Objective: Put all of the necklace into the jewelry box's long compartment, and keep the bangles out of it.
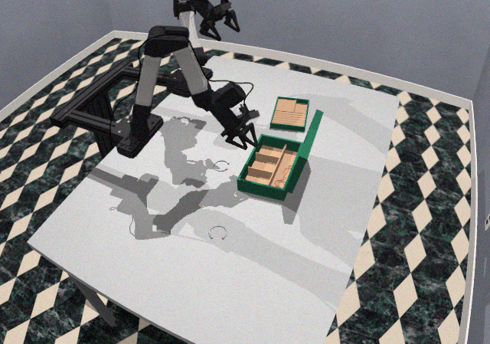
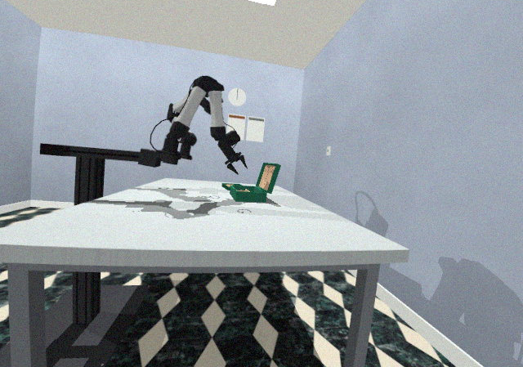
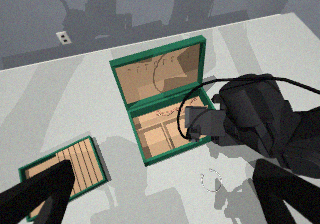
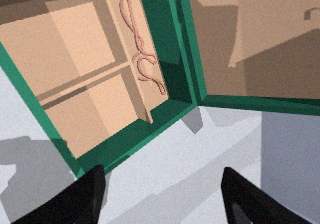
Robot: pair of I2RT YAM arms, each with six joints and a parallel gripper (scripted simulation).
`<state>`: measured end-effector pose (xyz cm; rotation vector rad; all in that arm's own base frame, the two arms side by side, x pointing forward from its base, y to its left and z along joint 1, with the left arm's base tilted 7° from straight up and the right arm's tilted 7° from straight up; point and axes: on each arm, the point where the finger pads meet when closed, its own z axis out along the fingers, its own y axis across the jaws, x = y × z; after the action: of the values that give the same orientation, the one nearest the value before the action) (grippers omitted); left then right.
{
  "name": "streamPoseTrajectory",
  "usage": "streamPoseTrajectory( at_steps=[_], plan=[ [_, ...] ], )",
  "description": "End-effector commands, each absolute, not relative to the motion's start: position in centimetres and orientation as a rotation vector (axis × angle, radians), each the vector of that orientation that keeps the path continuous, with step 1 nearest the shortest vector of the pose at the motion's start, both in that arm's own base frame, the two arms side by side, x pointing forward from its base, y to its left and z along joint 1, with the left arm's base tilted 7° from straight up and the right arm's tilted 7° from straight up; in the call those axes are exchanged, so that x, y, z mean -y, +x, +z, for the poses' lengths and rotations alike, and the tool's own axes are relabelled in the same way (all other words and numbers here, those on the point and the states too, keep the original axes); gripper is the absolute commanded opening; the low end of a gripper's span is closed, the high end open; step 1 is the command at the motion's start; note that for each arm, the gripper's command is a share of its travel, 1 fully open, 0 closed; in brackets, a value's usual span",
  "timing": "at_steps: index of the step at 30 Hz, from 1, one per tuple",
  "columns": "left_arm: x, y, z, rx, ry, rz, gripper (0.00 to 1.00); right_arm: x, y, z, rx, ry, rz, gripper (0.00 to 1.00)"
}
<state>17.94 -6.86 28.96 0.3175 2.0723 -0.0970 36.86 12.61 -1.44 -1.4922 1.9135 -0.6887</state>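
The pink necklace lies loosely along the long compartment of the open green jewelry box. Its lower end rests on the compartment floor in the right wrist view; the other end is cut off there. No strand shows over the rim. One bangle lies on the table beside the box, another bangle farther off. My right gripper is open and empty above the box's edge. My left gripper is open and empty, high and away from the box.
A green tray with a slotted insert lies beside the box. The box's raised lid stands along the long compartment's side. Dividers split the other side into small compartments. The right arm covers part of the box in the left wrist view.
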Motion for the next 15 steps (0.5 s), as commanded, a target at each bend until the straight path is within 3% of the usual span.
streamPoseTrajectory(
  at_steps=[1, 15],
  plan=[
    [7.0, 18.1, 29.5, -2.05, 0.308, -0.114, 1.0, -14.3, 37.5, 1.5, -2.157, -1.292, -0.509, 0.65],
    [7.0, 18.1, 29.5, -2.05, 0.307, -0.115, 1.0, -17.2, 39.2, 6.6, -2.494, -0.815, -0.16, 0.65]
  ],
)
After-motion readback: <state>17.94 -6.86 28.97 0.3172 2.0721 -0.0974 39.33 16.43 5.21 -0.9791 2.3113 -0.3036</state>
